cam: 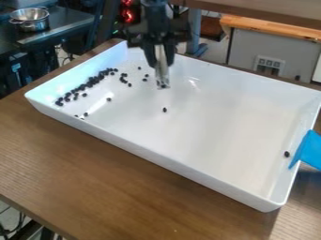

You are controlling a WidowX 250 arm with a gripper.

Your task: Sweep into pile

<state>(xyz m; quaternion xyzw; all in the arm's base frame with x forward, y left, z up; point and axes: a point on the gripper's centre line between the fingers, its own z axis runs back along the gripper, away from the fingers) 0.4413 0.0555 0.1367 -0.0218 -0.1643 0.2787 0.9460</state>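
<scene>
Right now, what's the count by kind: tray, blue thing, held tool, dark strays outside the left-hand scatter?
White tray: 1
Blue object at its rim: 1
Pale tool in the gripper: 1
Dark strays, mid-tray and near the blue object: 2
Total: 5, without the left-hand scatter, too crowded to count

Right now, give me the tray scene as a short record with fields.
container: white tray on a wooden table
main cluster: small dark pieces, a band along the view's left wall
strays: several near the band, one mid-tray, one beside the blue object
hand: above the tray's far part
pile: not yet gathered
</scene>
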